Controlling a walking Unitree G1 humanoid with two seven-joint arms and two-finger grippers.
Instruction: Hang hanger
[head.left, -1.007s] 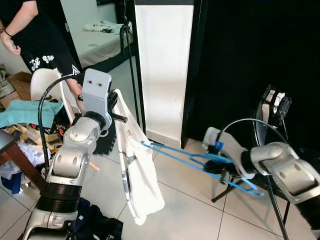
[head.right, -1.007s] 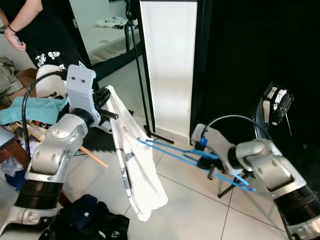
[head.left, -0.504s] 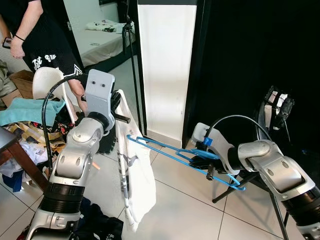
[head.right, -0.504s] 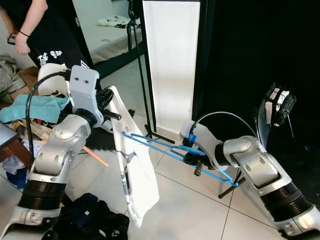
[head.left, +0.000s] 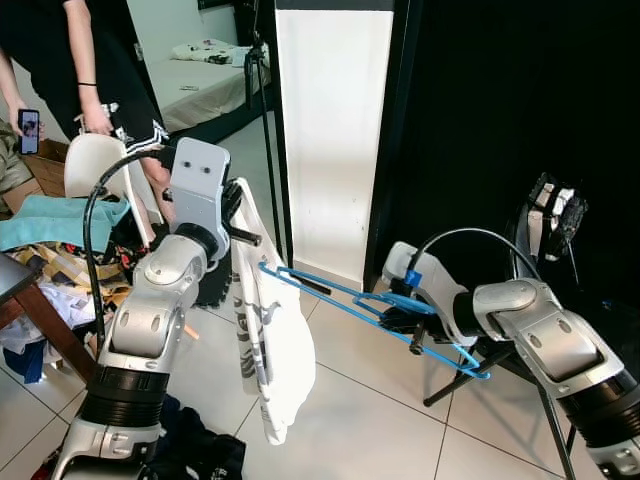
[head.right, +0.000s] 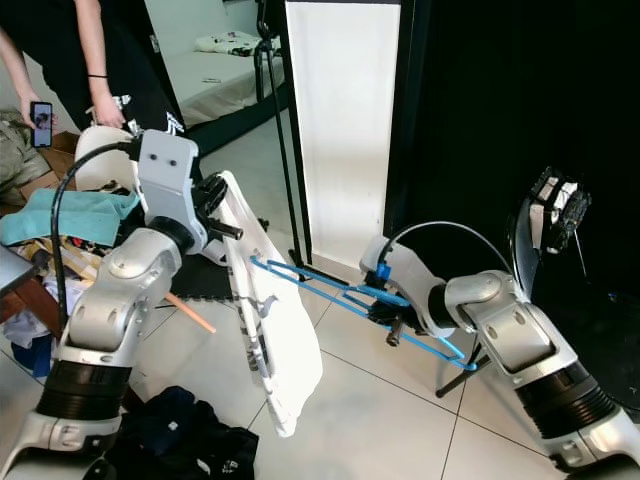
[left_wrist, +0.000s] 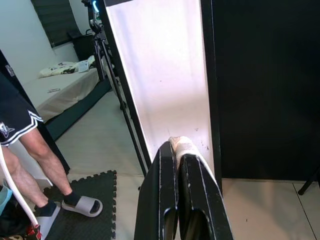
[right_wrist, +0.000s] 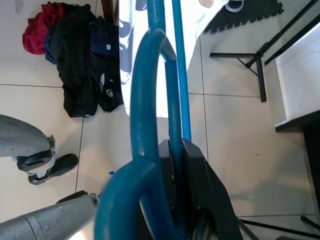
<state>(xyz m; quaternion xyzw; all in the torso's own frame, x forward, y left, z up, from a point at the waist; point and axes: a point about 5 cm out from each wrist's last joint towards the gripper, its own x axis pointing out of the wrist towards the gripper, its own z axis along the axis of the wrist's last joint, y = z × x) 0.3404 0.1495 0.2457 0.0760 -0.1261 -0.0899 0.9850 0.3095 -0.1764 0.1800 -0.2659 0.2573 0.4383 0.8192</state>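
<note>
Standing on pale floor tiles (head.left: 360, 420) beside black wall (head.left: 500, 100).

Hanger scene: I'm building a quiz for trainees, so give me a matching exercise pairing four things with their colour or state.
Things:
1. hanger
2. shirt
3. left gripper
4. phone

States:
A. white, hanging down
B. blue, clamped by the right gripper
C. in a person's hand
D. pinching cloth

Pairs: 1-B, 2-A, 3-D, 4-C
</note>
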